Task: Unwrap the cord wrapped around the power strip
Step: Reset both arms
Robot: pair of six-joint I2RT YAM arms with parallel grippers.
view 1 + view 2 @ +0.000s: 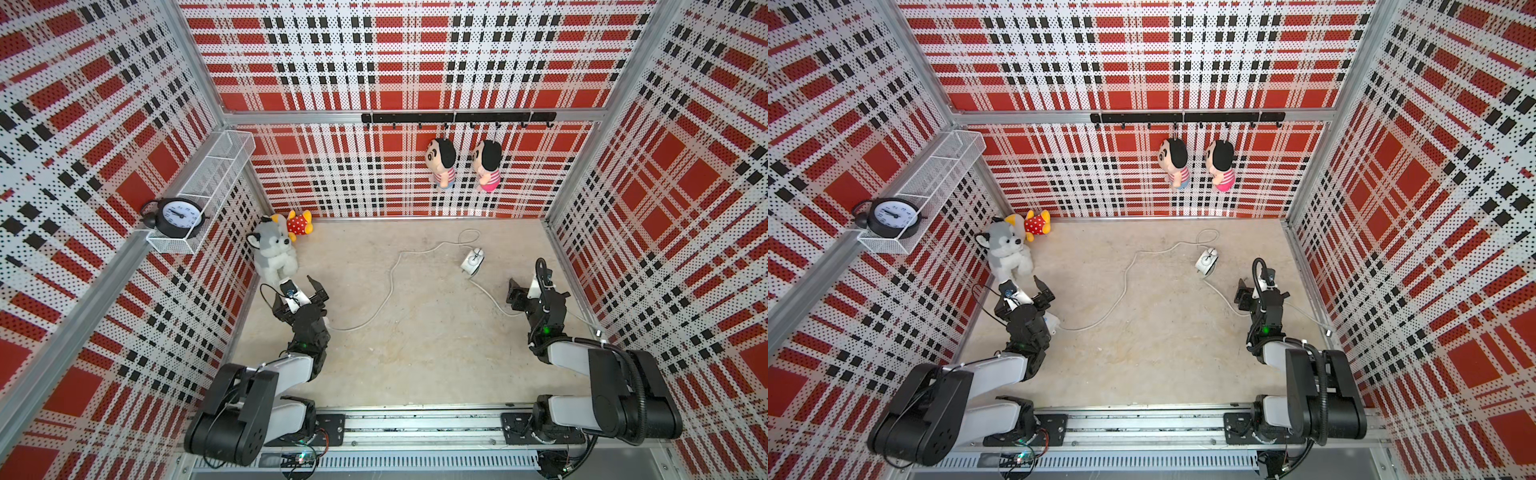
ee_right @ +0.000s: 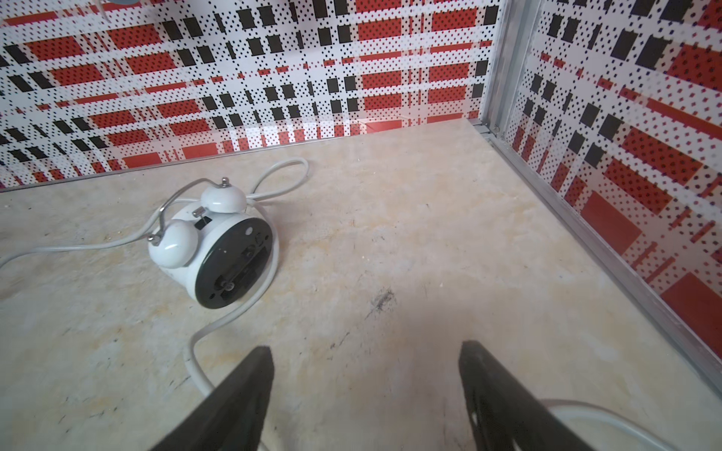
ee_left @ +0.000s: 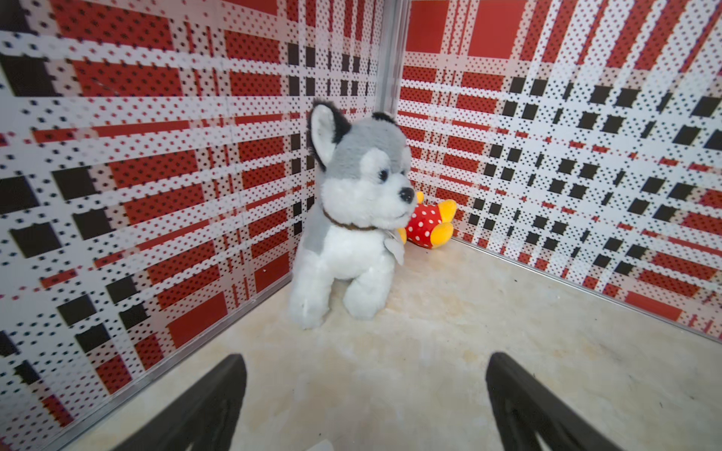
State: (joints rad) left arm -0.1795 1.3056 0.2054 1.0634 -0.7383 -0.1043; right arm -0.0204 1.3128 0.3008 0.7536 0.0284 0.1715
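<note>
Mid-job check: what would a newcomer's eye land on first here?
The loud red plaid walls all around. Then the white cord sprawled loose across the floor, curling round a small white alarm clock toward the back right, and a husky plush in the far left corner.

white cord (image 2: 190,351), red-black-white plaid walls (image 1: 374,62)
</note>
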